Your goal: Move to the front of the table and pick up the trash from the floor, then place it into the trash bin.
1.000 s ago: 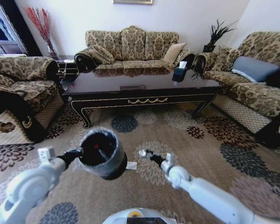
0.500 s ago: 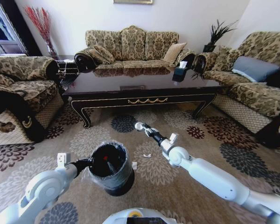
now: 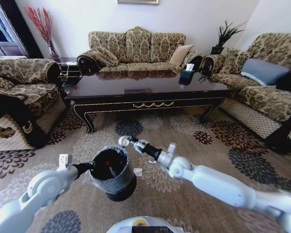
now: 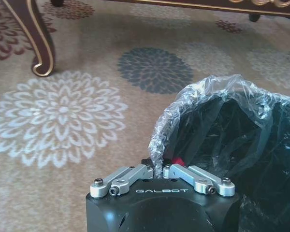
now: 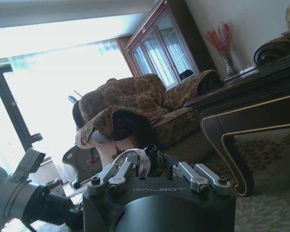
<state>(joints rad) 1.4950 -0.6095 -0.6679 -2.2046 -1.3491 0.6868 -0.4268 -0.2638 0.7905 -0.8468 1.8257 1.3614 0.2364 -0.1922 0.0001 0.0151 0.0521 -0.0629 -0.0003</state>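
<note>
Two grippers meet over the flower-patterned beige carpet [image 3: 208, 160] before the long glossy dark-wood table [image 3: 150, 87]. The left gripper [image 4: 163, 170], fingers pressed together, pinches the crinkled liner rim of the small round black trash bin [image 3: 111, 171], holding it up. The right gripper [image 3: 124, 141] hangs just beyond the bin's rim; it is partly open. A small white scrap [image 3: 137, 172] lies on the carpet beside the bin. Thin liner plastic could slip or tear, dropping the bin.
</note>
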